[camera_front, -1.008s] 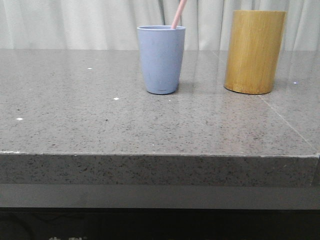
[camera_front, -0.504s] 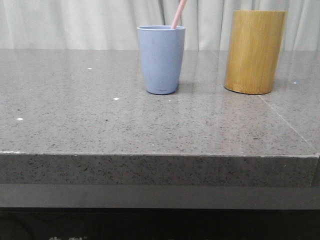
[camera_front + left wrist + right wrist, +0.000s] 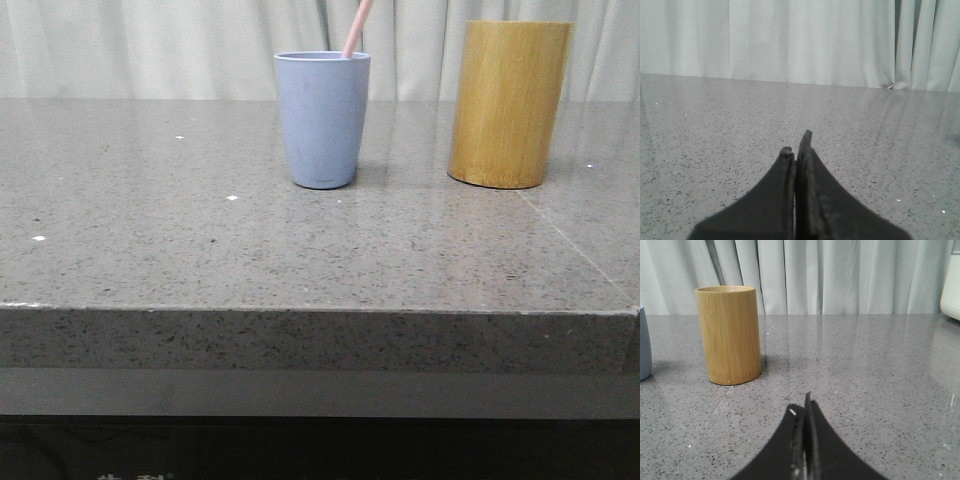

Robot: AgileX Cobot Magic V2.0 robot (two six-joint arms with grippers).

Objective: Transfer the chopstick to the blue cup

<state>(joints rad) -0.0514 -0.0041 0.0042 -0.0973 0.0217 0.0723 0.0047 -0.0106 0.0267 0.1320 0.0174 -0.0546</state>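
Observation:
The blue cup (image 3: 322, 118) stands upright on the grey stone table, left of centre at the back. The pale pink chopstick (image 3: 357, 27) leans out of it to the right, its top cut off by the picture's upper edge. An edge of the blue cup (image 3: 644, 342) also shows in the right wrist view. My left gripper (image 3: 796, 145) is shut with nothing between its fingers, low over bare table. Likewise empty and shut is my right gripper (image 3: 803, 406), which sits well short of the bamboo cylinder.
A tall yellow-brown bamboo cylinder (image 3: 509, 103) (image 3: 730, 333) stands to the right of the blue cup. White curtains hang behind the table. The table's front edge (image 3: 320, 312) runs across the front view. A white object (image 3: 951, 282) sits at the far edge of the right wrist view.

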